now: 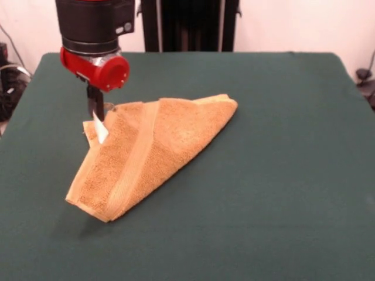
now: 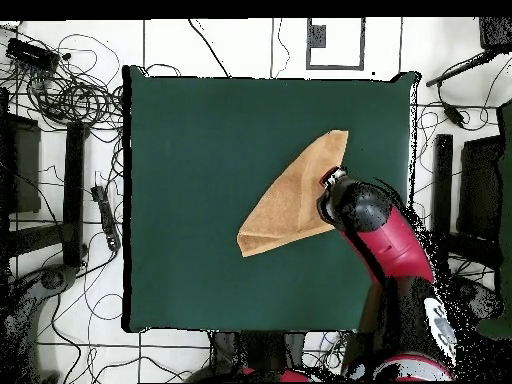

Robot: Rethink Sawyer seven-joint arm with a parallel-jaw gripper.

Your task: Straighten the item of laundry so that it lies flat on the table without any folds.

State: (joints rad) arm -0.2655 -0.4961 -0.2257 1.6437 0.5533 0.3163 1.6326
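The item of laundry (image 1: 152, 149), an orange-tan terry towel, lies folded over itself into a rough triangle on the left half of the green table (image 1: 281, 146). A woven band runs down its middle and a small white tag (image 1: 101, 130) shows at its left edge. My gripper (image 1: 95, 112) comes down at that left edge and is shut on the towel's upper corner, holding it slightly off the cloth. In the overhead view the towel (image 2: 290, 200) lies right of the table's (image 2: 200, 140) centre, and the arm's wrist (image 2: 345, 205) hides the fingers.
The red and black arm (image 2: 395, 250) reaches in over the table's edge. Cables (image 2: 70, 95) and dark equipment lie on the floor around the table. A black stand (image 1: 187, 23) rises behind the far edge.
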